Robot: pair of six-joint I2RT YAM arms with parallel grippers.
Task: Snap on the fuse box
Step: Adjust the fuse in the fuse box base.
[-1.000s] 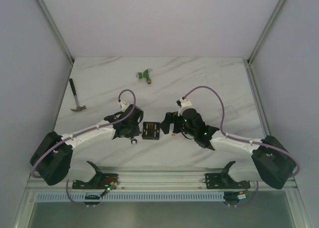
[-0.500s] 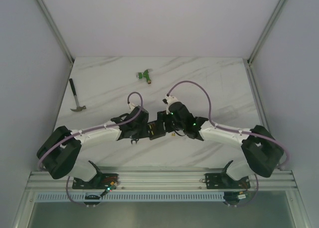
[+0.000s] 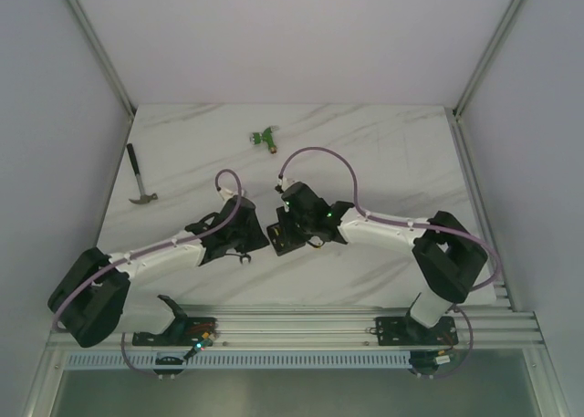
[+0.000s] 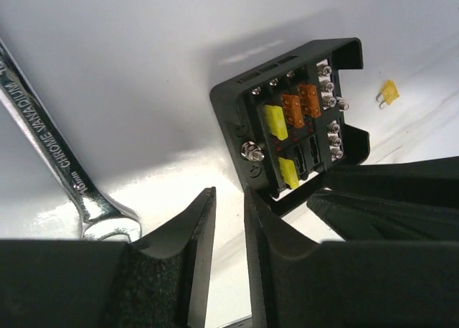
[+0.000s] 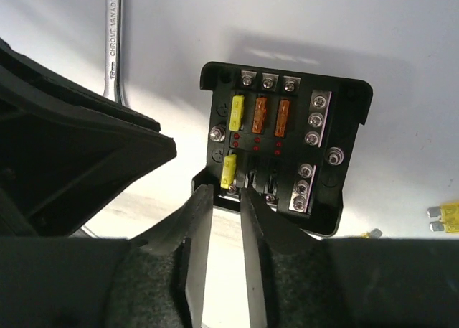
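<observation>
The fuse box (image 5: pixel 276 152) sat on the white marble worktop (image 3: pixel 383 143) near its middle, between the two end effectors and a little toward the near edge. Its open face was up, showing two yellow and two orange fuses. It was nearly square, so it had no strong long axis. From above, its sides looked slightly skewed against the worktop's edges.

In the right wrist view, the row of three screw terminals lay on the side farthest from the camera. The column of side terminals ran along the right. Each fuse lay lengthwise, pointing from the near wall toward that far row.

The right end effector (image 5: pixel 224 199) had its fingers drawn close with a thin gap between them. Their tips were at the box's near wall by the lower yellow fuse. I could not tell whether they were pinching that wall.

The left end effector (image 4: pixel 226 213) reached in from the opposite side. Its fingers were narrowly spread with only bare worktop between them. One tip was just beside a corner of the box.

A chrome wrench (image 4: pixel 50 148) lay next to the left end effector. A loose yellow fuse (image 4: pixel 388 92) lay on the worktop beyond the box. Farther back were a green connector (image 3: pixel 265 138) and, by the left edge, a hammer (image 3: pixel 140 175).
</observation>
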